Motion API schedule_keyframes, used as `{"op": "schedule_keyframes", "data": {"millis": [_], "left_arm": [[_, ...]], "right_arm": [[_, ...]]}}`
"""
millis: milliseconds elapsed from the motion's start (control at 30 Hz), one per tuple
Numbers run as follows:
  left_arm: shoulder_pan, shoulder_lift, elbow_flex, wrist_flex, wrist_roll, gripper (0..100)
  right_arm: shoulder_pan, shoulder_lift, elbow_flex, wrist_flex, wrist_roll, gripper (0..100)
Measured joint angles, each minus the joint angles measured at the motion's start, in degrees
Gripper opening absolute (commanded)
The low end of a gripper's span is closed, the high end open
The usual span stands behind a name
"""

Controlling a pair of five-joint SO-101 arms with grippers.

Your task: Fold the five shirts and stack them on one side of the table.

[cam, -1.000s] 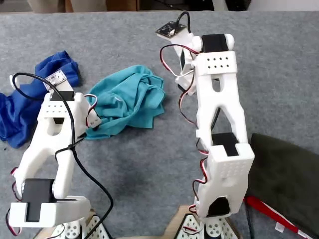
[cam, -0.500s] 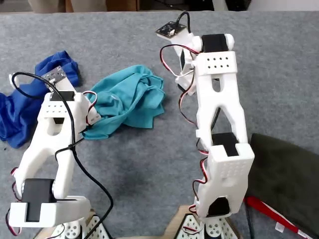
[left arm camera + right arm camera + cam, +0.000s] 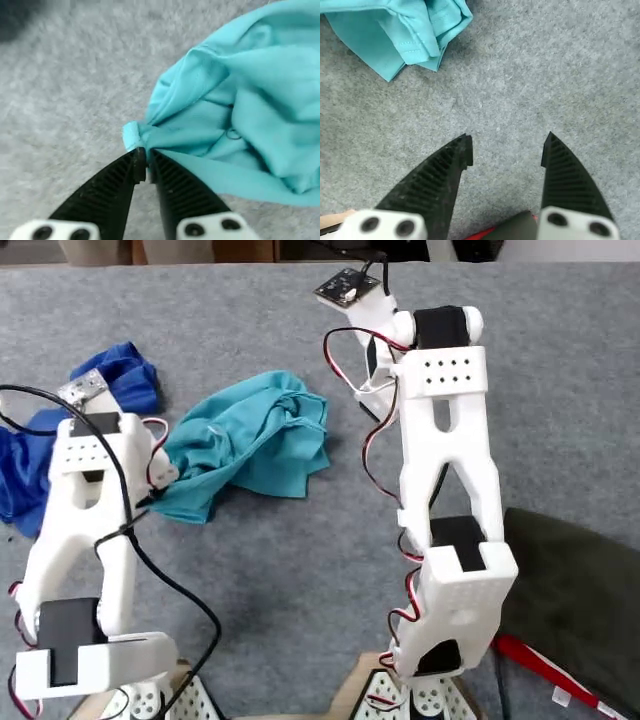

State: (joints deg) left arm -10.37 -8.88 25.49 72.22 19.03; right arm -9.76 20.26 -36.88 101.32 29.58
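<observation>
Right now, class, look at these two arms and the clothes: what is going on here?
The left gripper is shut on an edge of the crumpled teal shirt, which lies unfolded mid-table. The right gripper hangs open above the bare grey table, holding nothing. A blue shirt sits bunched at the left, and a dark garment lies at the right edge.

Red strip (image 3: pixel 535 665), tan wooden board (image 3: pixel 348 702)

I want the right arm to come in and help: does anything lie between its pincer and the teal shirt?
Nothing visible does. Just grey table surface lies between the open right pincer and the teal shirt. The left pincer is shut on another corner of it.
</observation>
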Motion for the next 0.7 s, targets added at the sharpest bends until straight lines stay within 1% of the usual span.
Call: {"op": "schedule_keyframes", "data": {"millis": [67,100,267,433,500,600,633,700], "left_arm": [[-1.05,0.0,-0.09,1.85,-0.35,26],[-1.58,0.0,-0.09,2.37,-0.53,27],[-4.4,0.0,-0.09,3.96,-0.62,27],[-8.97,0.0,0.7,3.25,0.26,27],[-8.97,0.0,2.02,2.2,0.62,24],[-7.82,0.0,3.96,0.88,0.7,16],[-6.86,0.0,4.66,0.26,0.7,15],[-4.75,0.0,5.54,-0.79,0.62,16]], "right_arm": [[0.0,0.0,0.53,0.0,0.0,23.1],[0.0,0.0,1.05,0.0,0.0,23.1],[0.0,0.0,3.78,0.0,0.0,23.1],[0.0,0.0,5.1,-0.09,0.0,23.1],[0.0,0.0,5.19,-0.18,0.0,23.1],[0.0,0.0,5.19,-0.18,0.0,23.1],[0.0,0.0,5.19,-0.18,0.0,23.1],[0.0,0.0,5.19,-0.18,0.0,23.1]]}}
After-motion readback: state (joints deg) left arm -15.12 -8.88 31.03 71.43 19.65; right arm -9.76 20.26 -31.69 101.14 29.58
